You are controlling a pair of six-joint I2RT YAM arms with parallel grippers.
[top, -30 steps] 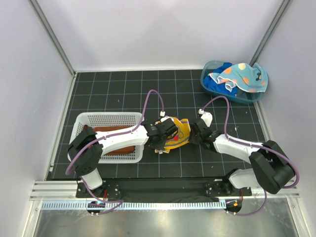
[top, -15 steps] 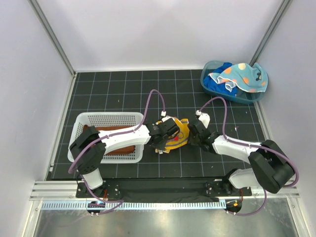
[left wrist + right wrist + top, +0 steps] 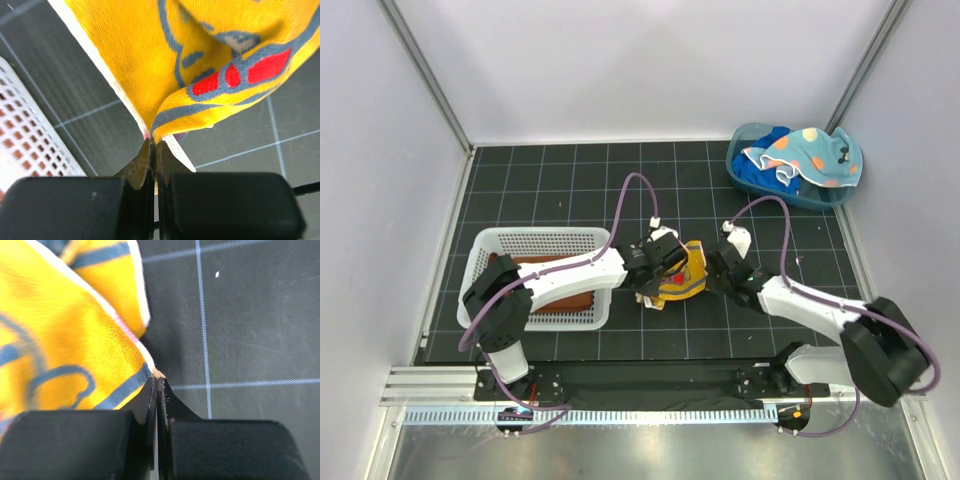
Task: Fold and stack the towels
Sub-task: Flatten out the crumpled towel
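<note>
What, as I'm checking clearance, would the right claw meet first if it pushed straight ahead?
The yellow towel: the right claw is shut on its edge, and the cloth bunches directly ahead.

A white mesh basket (image 3: pixel 535 238) sits at nine o'clock on the black gridded mat (image 3: pixel 570 190); a blue plastic tub (image 3: pixel 786 197) at two o'clock.

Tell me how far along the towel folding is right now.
Looks done: the rust-brown towel lies in the white basket. In hand: the left gripper and right gripper are both pinched shut on edges of the yellow towel, right of the basket. Left: finishing that fold, plus the spotted towel and blue towel heaped in the blue tub.
</note>
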